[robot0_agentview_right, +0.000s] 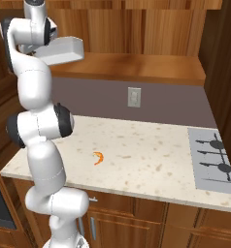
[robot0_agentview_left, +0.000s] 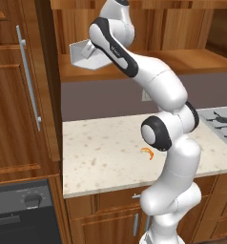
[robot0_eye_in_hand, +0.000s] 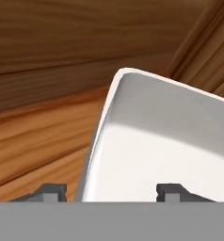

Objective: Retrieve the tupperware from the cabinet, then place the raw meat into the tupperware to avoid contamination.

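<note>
The gripper (robot0_eye_in_hand: pixel 111 193) straddles the shallow white plastic tupperware's (robot0_eye_in_hand: pixel 161 141) rim on the cabinet shelf (robot0_eye_in_hand: pixel 43 136), grip uncertain; orange crescent raw meat (robot0_agentview_left: pixel 147 152) waits on the bench (robot0_agentview_left: pixel 101 157) far below.

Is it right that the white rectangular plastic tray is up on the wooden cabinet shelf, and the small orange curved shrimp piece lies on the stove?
Not quite. The small orange curved shrimp piece lies on the speckled beige counter, apart from the stove, as the right base view shows. The white rectangular plastic tray is indeed up at the wooden cabinet shelf.

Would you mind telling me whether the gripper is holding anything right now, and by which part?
The gripper straddles the near rim of the white tray on the cabinet shelf. Whether the fingers already clamp it cannot be told.
</note>
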